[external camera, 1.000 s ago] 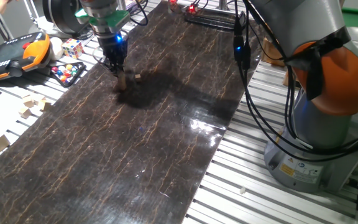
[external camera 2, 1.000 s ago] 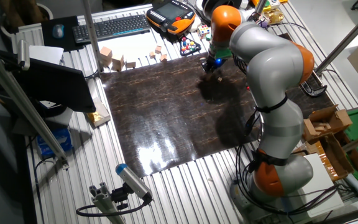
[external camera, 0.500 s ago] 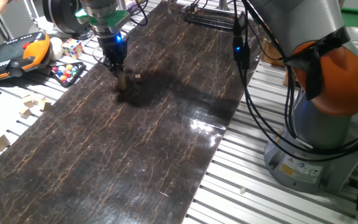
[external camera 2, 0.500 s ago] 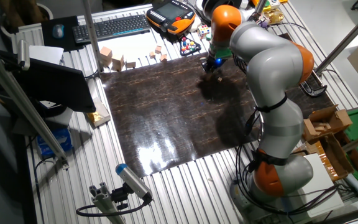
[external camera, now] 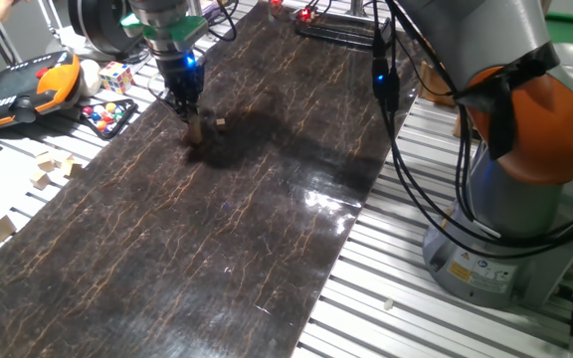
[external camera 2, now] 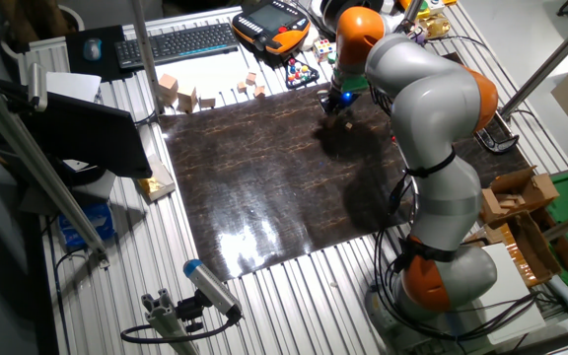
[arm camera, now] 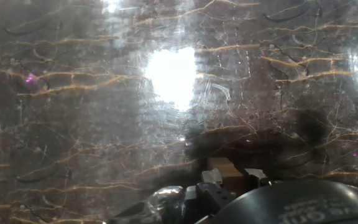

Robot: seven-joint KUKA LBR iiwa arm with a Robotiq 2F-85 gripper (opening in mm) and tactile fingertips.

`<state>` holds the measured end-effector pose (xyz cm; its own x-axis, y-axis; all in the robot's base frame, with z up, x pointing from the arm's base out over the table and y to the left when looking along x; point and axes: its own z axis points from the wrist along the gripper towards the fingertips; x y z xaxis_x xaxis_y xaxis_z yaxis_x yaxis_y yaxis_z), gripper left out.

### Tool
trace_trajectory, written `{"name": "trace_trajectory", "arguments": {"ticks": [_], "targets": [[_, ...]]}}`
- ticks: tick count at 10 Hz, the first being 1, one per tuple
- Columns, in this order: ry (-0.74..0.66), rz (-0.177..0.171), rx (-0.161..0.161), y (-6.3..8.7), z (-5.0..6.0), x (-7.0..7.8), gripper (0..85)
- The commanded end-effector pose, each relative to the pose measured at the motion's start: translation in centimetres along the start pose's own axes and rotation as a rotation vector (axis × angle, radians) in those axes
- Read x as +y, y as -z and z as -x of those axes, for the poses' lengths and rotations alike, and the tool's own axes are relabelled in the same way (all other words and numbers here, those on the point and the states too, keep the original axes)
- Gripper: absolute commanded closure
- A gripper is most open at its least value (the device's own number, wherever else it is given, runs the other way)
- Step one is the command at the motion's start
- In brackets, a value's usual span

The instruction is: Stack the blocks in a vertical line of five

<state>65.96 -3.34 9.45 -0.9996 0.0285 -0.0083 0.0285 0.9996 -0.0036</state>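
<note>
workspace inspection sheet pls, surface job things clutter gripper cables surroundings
surface: dark veined mat on a slatted metal table, glare patches.
job's things: short stack of blocks under the gripper; one loose block beside it; count unclear.
clutter: puzzle cube, larger wooden blocks, off the mat.
grippers: gripper at the stack top; jaws closed on it.
cables: black cables hanging along the arm.
surroundings: teach pendant, keyboard.

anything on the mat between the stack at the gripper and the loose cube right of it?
Nothing. In one fixed view, the stack under the gripper and the loose cube are separated only by bare dark mat. The other views don't show that gap clearly.
</note>
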Motion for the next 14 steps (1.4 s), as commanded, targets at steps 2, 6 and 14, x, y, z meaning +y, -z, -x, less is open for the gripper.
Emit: {"name": "trace_trajectory", "arguments": {"ticks": [2, 6, 14], "targets": [[-0.003, 0.001, 0.000, 0.00, -0.01, 0.00, 76.3], [-0.018, -0.004, -0.008, 0.00, -0.03, -0.01, 56.0], [-0.018, -0.020, -0.008, 0.10, -0.08, -0.08, 52.3]]}}
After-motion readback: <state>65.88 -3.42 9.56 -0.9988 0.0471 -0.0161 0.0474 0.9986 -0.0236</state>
